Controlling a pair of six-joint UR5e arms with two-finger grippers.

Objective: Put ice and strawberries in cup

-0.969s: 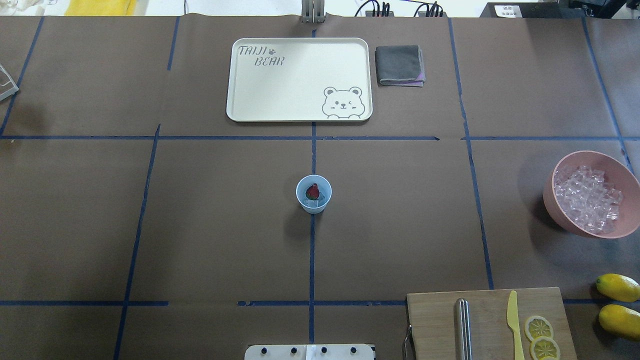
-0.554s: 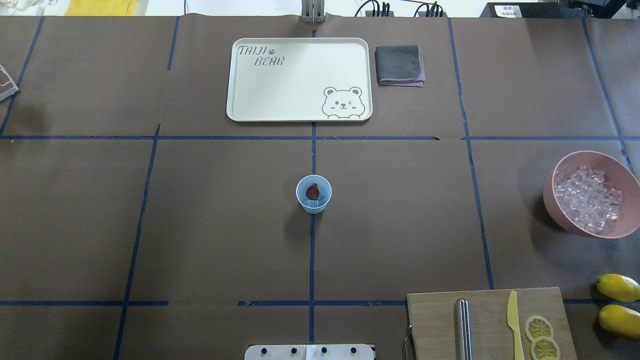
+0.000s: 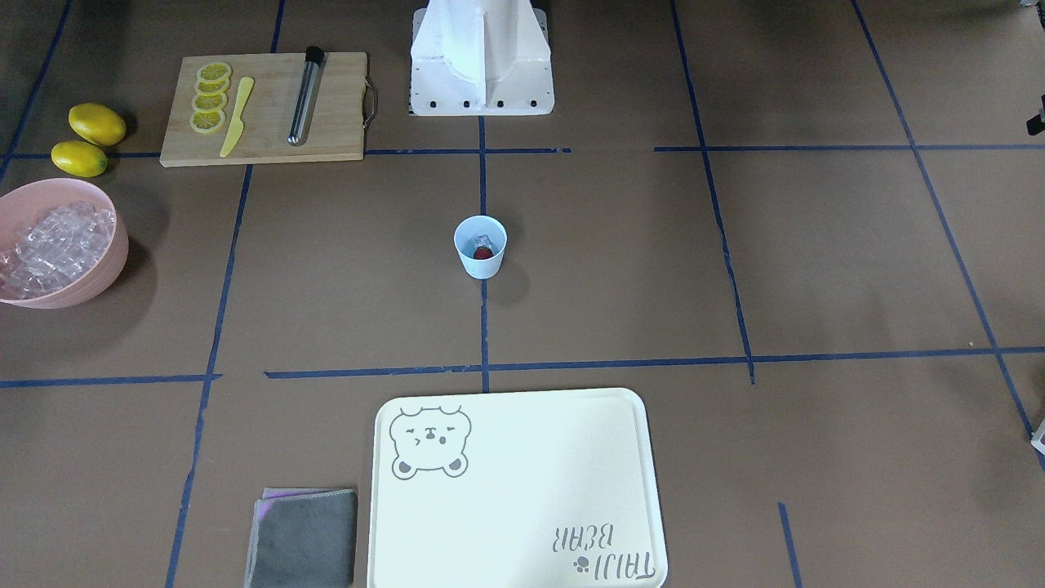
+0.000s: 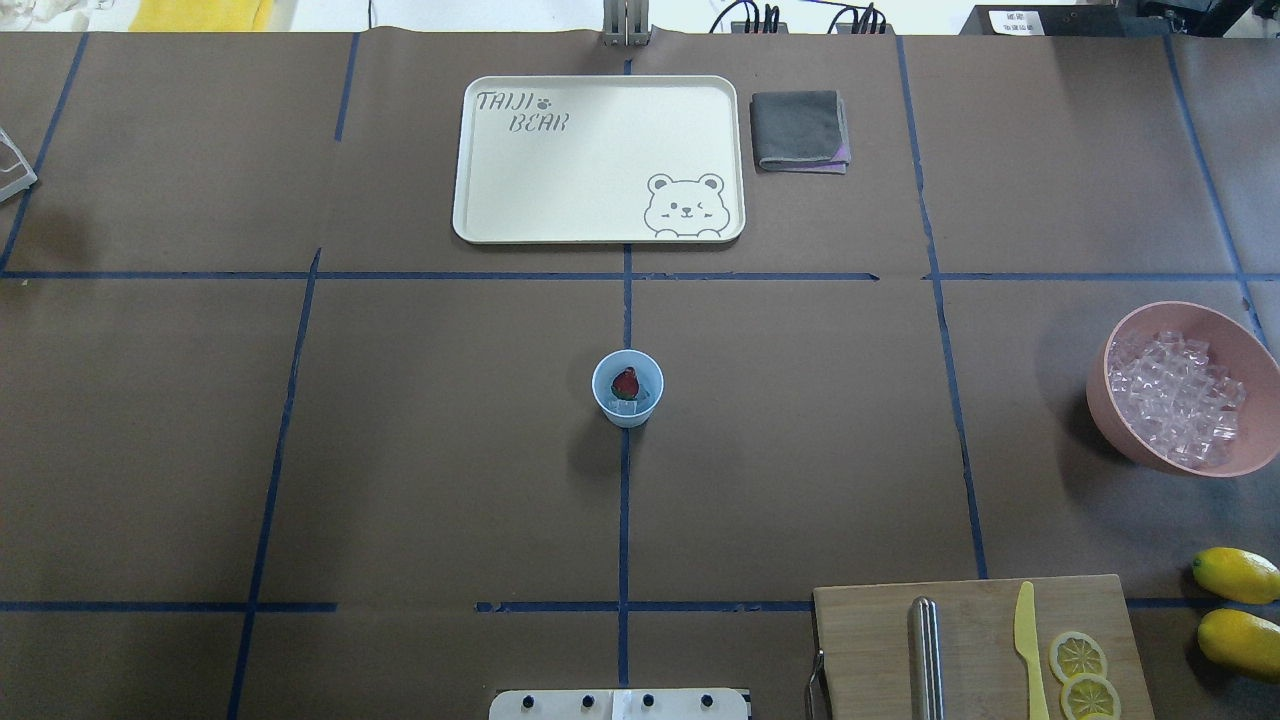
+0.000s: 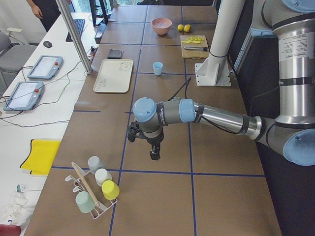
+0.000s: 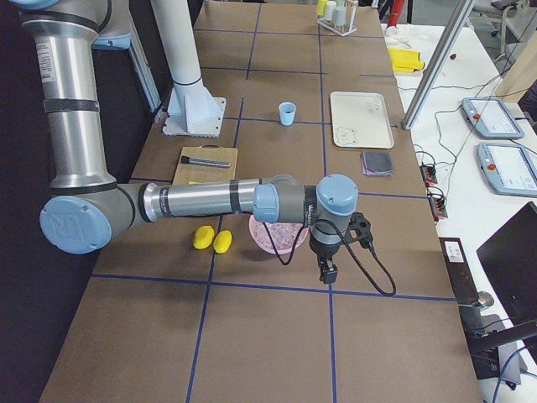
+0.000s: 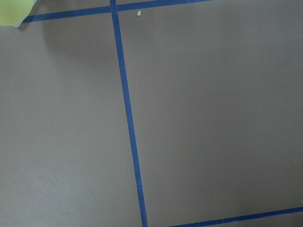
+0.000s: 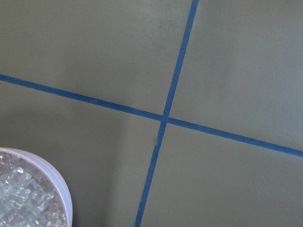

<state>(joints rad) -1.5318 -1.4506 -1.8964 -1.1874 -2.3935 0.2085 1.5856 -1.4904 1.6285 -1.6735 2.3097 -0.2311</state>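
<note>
In the front-facing view, the pale-blue cup [image 3: 480,268] is seen upright near the middle of the table [image 3: 735,261], on a blue tape line [image 3: 483,327]. 1 dark-red strawberry [image 3: 482,254] is seen inside it, with clear ice [image 3: 481,242] touching it on the robot's side. More ice is heaped in the pink bowl [image 3: 106,269] at the view's left edge, well apart from the cup. 2 lemons [image 3: 97,124] are laid near a cutting board [image 3: 335,114].

In the overhead view, the strawberry is shown resting on the ice in the cup. A cream tray [image 4: 560,180] with a grey cloth [image 4: 798,128] just beside it is placed beyond the cup.

In the exterior left view, the left gripper [image 5: 154,152] is held pointing down above the table, well apart from the cup. How far its jaws are parted cannot be told, but nothing is held.

In the exterior right view, the right gripper [image 6: 327,270] is held pointing down just beside the pink bowl. Its opening cannot be told either, but it is empty too.

In the left wrist view, mostly brown table and tape lines are shown, with part of a yellow object at the upper left corner.

In the right wrist view, the bowl's rim and ice are seen at the lower left corner.
</note>
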